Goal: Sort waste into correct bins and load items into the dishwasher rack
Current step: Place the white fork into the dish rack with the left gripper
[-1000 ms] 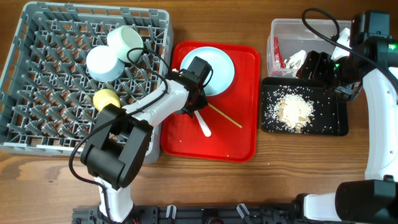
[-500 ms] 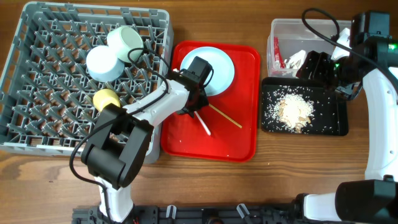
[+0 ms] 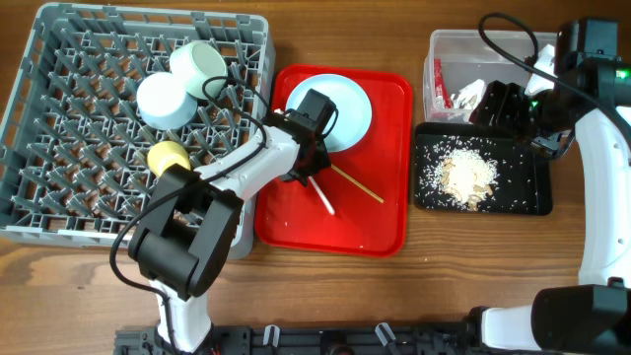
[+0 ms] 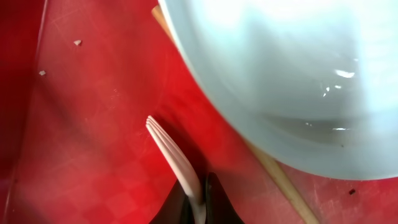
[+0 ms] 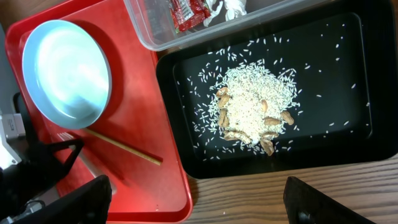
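We see left pincer point(image 4: 198, 202) clamped on white plastic fork point(image 4: 176, 154), over red serving tray point(image 4: 74, 124), tines just beside mint plate point(image 4: 280, 74). Right pincer point(image 5: 198, 186) apart, empty, above black tray point(image 5: 348, 93) holding rice scraps point(image 5: 249, 106).

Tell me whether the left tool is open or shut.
Shut: the left tool pinches the handle of the white fork, above the red tray.
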Controlling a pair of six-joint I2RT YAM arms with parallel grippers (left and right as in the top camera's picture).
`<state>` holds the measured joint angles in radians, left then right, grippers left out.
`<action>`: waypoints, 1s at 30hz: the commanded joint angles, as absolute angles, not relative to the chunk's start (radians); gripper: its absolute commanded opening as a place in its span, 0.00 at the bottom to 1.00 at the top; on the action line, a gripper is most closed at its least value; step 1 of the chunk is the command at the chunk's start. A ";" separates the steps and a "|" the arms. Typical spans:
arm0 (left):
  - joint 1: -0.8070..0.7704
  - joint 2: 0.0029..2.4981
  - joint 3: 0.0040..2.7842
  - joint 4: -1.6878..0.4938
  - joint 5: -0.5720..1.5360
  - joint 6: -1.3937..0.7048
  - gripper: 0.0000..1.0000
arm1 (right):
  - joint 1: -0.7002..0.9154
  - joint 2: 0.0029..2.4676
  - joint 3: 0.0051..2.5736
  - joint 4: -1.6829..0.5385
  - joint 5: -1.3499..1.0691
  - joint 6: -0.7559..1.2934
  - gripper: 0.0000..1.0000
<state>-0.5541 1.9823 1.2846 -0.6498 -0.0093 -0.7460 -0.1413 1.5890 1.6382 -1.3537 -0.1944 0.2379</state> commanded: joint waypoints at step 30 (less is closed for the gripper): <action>-0.213 1.628 1.277 -0.699 -0.020 0.210 0.34 | -0.146 1.580 1.654 -1.355 -0.204 0.235 0.89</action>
